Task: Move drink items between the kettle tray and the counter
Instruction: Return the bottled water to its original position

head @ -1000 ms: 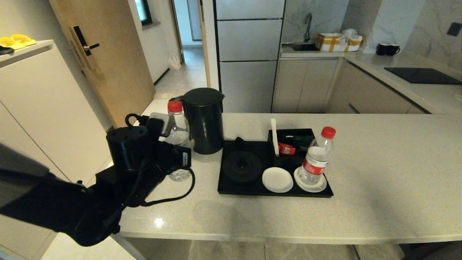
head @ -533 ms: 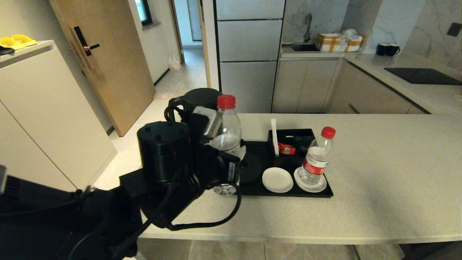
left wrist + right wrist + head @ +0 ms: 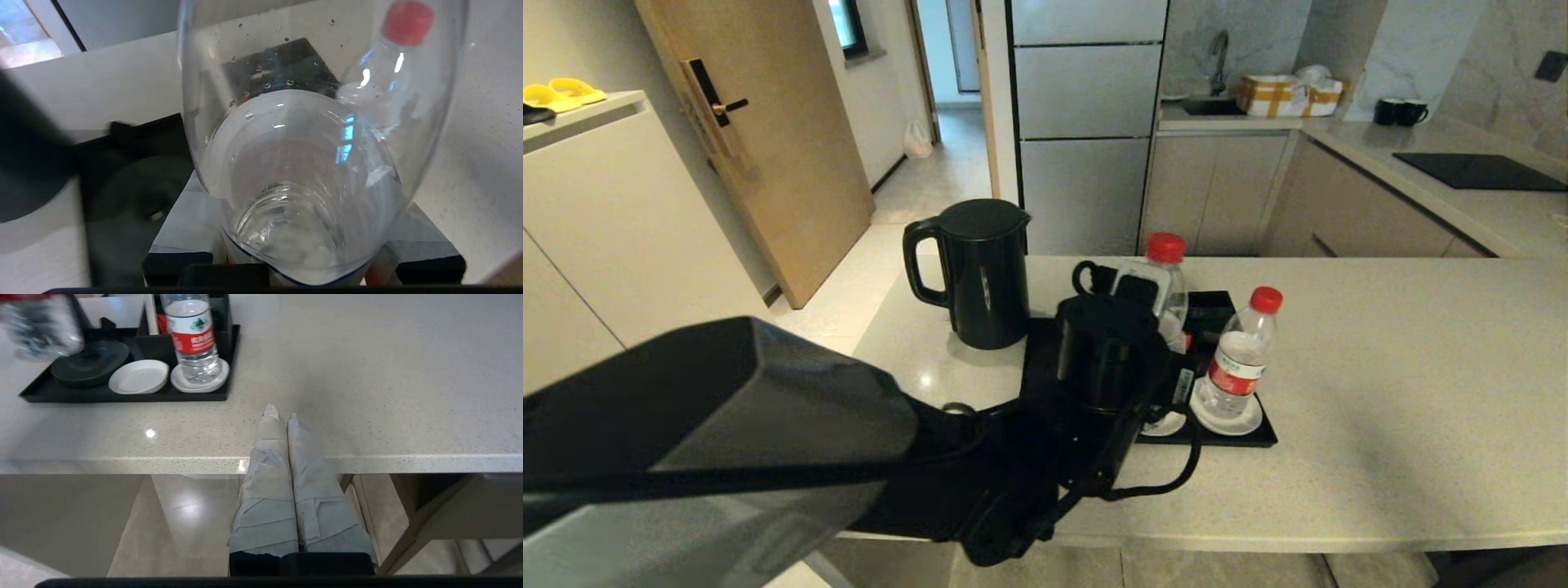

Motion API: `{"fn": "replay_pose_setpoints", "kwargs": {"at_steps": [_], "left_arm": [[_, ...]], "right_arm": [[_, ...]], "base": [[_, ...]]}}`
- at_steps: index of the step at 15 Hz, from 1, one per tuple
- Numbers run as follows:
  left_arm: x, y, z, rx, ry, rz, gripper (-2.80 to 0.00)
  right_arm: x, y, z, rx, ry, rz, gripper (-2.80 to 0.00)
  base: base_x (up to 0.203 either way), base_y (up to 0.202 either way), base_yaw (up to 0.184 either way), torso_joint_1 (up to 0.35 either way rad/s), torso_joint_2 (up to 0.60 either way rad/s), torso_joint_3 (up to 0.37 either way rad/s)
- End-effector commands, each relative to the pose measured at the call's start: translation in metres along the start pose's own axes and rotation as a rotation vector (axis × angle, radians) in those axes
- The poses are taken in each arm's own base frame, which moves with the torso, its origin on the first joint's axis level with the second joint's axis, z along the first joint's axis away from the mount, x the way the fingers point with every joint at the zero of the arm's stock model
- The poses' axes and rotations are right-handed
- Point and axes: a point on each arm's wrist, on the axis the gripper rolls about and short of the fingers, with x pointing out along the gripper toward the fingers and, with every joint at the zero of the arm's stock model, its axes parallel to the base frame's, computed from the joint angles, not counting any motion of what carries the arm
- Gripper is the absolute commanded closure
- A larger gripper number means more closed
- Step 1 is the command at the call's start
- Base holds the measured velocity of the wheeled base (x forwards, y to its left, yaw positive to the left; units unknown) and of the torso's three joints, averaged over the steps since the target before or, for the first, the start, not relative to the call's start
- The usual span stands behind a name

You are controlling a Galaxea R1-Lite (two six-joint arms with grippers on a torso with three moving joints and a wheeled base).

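My left gripper is shut on a clear water bottle with a red cap and holds it upright above the black kettle tray. In the right wrist view this bottle hovers beside the round kettle base. A second bottle stands on the right saucer; the other saucer is bare. The black kettle stands on the counter, left of the tray. My right gripper is shut and empty at the counter's front edge.
The tray's rear compartment holds sachets behind the second bottle. My left arm crosses the counter's front left and hides most of the tray in the head view. A farther counter with a black hob lies at the back right.
My left arm has carried the bottle from beside the kettle rightward to above the tray. The kettle, the second bottle and the right arm have not moved.
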Motion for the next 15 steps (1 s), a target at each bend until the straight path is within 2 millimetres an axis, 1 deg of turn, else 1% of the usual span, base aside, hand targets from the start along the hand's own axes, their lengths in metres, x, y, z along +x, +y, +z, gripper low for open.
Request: {"fn": "replay_pose_setpoints", "kwargs": {"at_steps": [1, 4, 6, 7, 8, 9, 10, 12, 15], "left_arm": [[0.036, -0.02, -0.037, 0.023, 0.043, 0.009, 0.0], [0.056, -0.029, -0.064, 0.078, 0.069, 0.018, 0.0], [0.063, -0.03, -0.069, 0.094, 0.063, 0.022, 0.0], [0.071, -0.032, -0.078, 0.106, 0.064, 0.026, 0.0], [0.077, -0.03, -0.079, 0.117, 0.056, 0.039, 0.0], [0.086, -0.024, -0.075, 0.122, 0.034, 0.062, 0.0], [0.094, -0.019, -0.082, 0.145, 0.037, 0.086, 0.0], [0.103, -0.014, -0.091, 0.173, 0.035, 0.109, 0.0], [0.114, -0.006, -0.086, 0.179, 0.008, 0.168, 0.0]], "right_arm": [[0.0, 0.0, 0.0, 0.0, -0.001, 0.0, 0.0], [0.0, 0.0, 0.0, 0.0, -0.001, 0.0, 0.0], [0.0, 0.0, 0.0, -0.001, -0.003, 0.0, 0.0], [0.0, 0.0, 0.0, -0.001, -0.003, 0.0, 0.0], [0.0, 0.0, 0.0, 0.0, -0.002, 0.0, 0.0], [0.0, 0.0, 0.0, -0.001, -0.002, 0.001, 0.0], [0.0, 0.0, 0.0, -0.001, -0.002, 0.0, 0.0], [0.0, 0.0, 0.0, 0.0, -0.001, 0.001, 0.0], [0.0, 0.0, 0.0, 0.0, -0.001, 0.001, 0.0]], "base": [[0.0, 0.0, 0.0, 0.0, 0.0, 0.0], [0.0, 0.0, 0.0, 0.0, 0.0, 0.0], [0.0, 0.0, 0.0, 0.0, 0.0, 0.0], [0.0, 0.0, 0.0, 0.0, 0.0, 0.0], [0.0, 0.0, 0.0, 0.0, 0.0, 0.0], [0.0, 0.0, 0.0, 0.0, 0.0, 0.0], [0.0, 0.0, 0.0, 0.0, 0.0, 0.0], [0.0, 0.0, 0.0, 0.0, 0.0, 0.0], [0.0, 0.0, 0.0, 0.0, 0.0, 0.0]]}}
